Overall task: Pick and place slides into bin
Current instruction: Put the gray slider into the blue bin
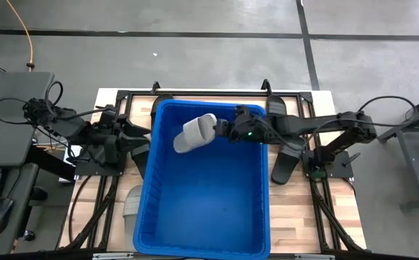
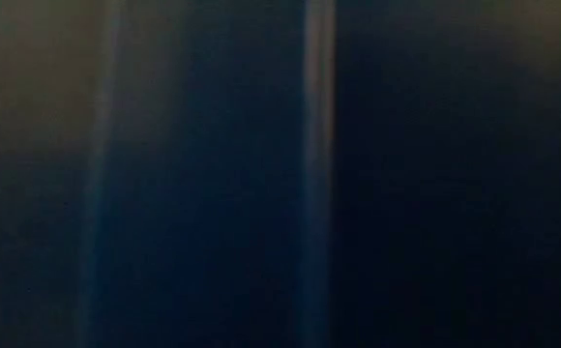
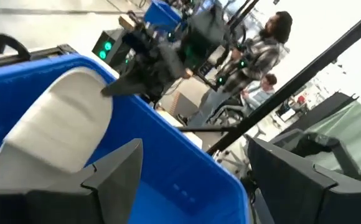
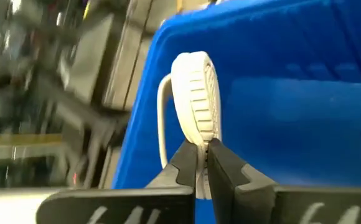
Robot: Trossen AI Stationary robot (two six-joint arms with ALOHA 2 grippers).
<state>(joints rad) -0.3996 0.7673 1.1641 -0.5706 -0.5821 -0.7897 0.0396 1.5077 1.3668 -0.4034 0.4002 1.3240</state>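
The right gripper pinches a light grey slide by its sole edge above the bin; it looks light, slightly flexible, best gripped there.

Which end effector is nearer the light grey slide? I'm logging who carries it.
Right. The right end effector grips the light grey slide over the bin; the left end effector waits outside its wall.

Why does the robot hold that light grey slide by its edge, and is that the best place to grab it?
Probably, yes. The right gripper pinches the thin sole edge of the light grey slide, held over the blue bin. The sole is flat and thin, so narrow fingers close across its thickness easily, coming from the side. The wide strap looks like the other option.
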